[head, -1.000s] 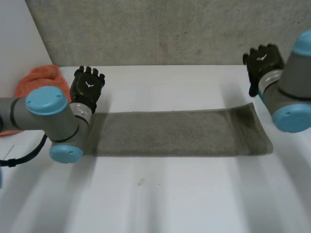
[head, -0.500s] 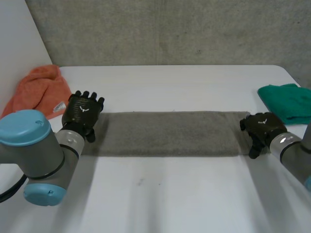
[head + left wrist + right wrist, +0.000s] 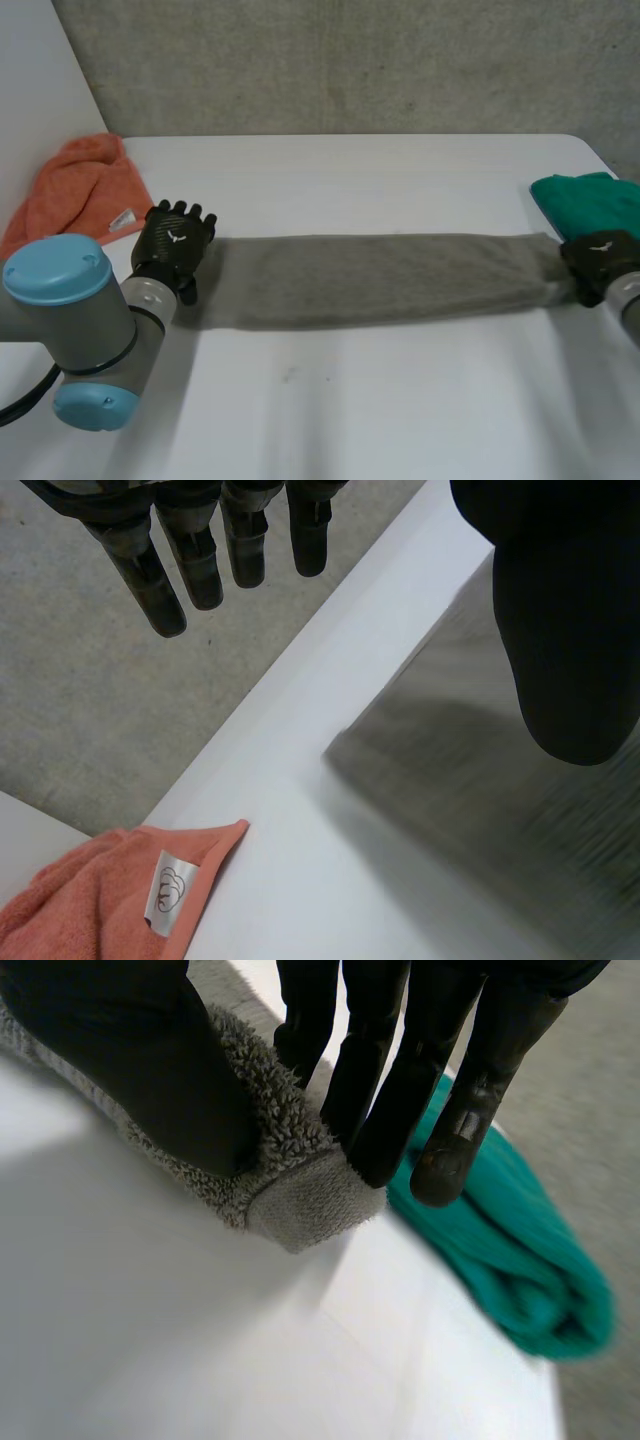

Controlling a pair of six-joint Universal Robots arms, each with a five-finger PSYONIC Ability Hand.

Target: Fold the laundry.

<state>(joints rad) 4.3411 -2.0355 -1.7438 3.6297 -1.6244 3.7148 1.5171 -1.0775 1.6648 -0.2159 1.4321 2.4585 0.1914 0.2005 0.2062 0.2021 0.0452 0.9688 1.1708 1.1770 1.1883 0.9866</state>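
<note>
On orange towel (image 3: 75, 905), white logo tag (image 3: 167, 893), right hand (image 3: 385, 1070) pinching grey towel (image 3: 300, 1198)

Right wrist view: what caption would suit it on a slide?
Right hand pinching a corner of the grey towel on the white table, a green cloth lying just beyond.

No words or numbers can be read. The orange towel (image 3: 80, 910) carries a white tag (image 3: 165, 892) at its edge, printed with a small outlined, cloud-like emblem. The left hand (image 3: 175, 245), just beside that towel, bears a small white mark on its back — too small to make out.
</note>
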